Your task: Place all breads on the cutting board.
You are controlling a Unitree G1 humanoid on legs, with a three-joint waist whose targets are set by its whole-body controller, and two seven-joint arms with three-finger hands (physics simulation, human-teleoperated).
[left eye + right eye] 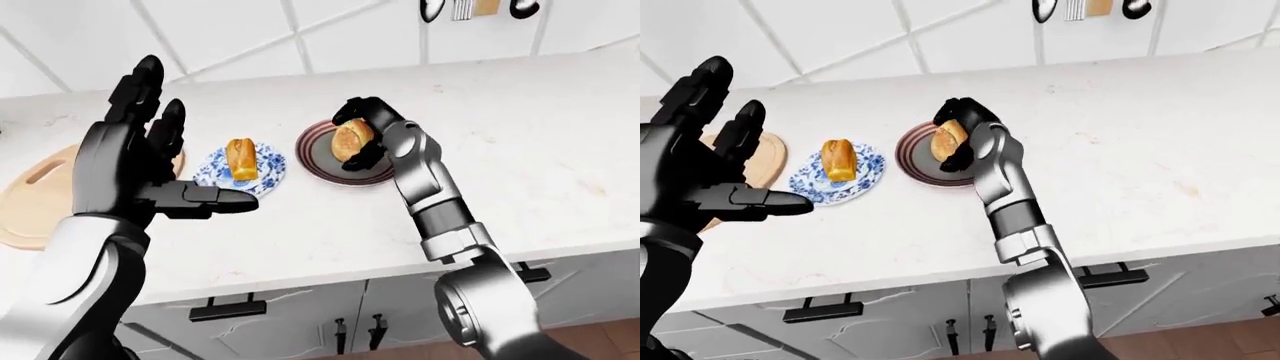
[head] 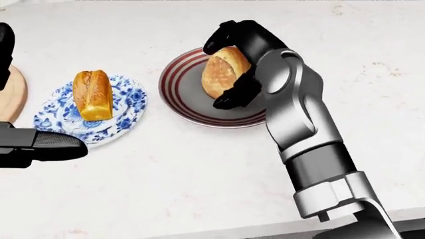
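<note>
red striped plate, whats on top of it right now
A round bread roll sits on the red striped plate, with the right hand closing its fingers around it. The hand and forearm hide the plate's right rim.

kitchen | tiled wall [image 1: 230,30] — marble counter [image 1: 520,135] — cabinets [image 1: 300,315] | utensils [image 1: 460,7], probably

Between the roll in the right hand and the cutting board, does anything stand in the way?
Yes. The blue plate with the loaf lies between the roll, gripped by the right hand, and the cutting board. The open left hand hovers there too.
</note>
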